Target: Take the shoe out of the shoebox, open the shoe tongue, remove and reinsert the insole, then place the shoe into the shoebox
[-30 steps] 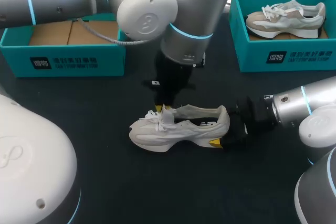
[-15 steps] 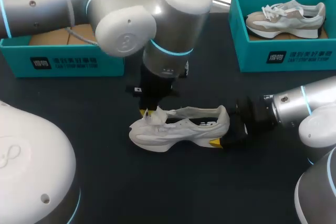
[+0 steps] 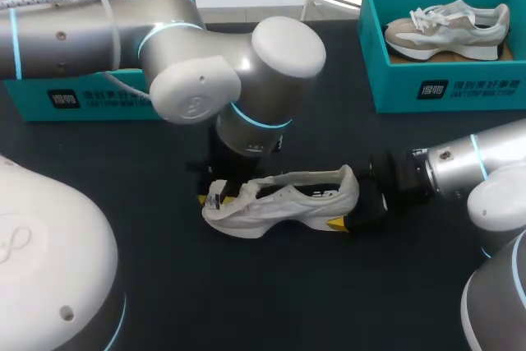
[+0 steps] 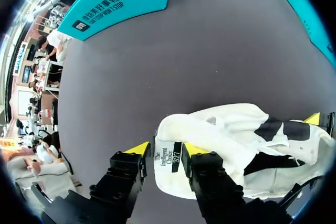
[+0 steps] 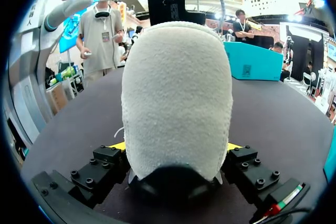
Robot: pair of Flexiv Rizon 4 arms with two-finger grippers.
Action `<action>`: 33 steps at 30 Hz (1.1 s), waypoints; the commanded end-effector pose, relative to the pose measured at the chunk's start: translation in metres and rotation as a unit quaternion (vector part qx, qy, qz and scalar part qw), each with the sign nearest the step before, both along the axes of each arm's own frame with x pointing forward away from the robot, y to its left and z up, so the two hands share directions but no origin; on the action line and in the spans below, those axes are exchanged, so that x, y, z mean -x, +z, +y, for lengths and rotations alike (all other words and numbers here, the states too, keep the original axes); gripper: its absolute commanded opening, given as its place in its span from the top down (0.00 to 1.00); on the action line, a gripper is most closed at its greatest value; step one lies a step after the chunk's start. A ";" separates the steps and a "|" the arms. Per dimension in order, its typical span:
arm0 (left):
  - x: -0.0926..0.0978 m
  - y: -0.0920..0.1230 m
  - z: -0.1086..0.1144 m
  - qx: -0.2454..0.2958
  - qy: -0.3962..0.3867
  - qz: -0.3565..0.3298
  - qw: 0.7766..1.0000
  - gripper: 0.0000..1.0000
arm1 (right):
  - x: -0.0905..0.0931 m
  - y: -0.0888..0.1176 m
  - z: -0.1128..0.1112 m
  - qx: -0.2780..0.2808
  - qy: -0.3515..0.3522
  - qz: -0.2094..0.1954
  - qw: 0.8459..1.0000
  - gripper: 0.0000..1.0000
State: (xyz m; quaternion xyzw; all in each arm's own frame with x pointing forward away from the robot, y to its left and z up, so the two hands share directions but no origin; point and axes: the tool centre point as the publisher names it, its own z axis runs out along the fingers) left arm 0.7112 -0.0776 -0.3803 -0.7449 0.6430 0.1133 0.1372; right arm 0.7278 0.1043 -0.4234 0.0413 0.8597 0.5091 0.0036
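The white shoe [image 3: 283, 203] stands on its sole on the dark bench [image 3: 271, 285], between the two grippers. The right gripper [image 5: 176, 146], spread wide, clamps the heel from both sides. The left gripper [image 4: 166, 149], partly open, has the labelled tongue [image 4: 167, 163] loose between its yellow tips.

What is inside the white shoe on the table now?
The white shoe shows a dark interior. The left gripper has let go of the tongue. The toe end is covered; insole not discernible.
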 end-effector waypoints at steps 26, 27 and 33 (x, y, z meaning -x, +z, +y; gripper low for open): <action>0.012 0.164 -0.050 0.134 -0.516 0.111 0.839 0.00 | 0.000 0.000 0.001 0.003 -0.001 0.001 1.000 1.00; 0.012 0.168 -0.052 0.136 -0.548 0.103 0.819 0.00 | 0.000 0.000 0.001 0.003 -0.001 0.001 1.000 1.00; 0.007 0.195 -0.064 0.127 -0.689 0.135 0.700 0.00 | 0.000 0.000 0.001 0.003 -0.001 0.001 1.000 1.00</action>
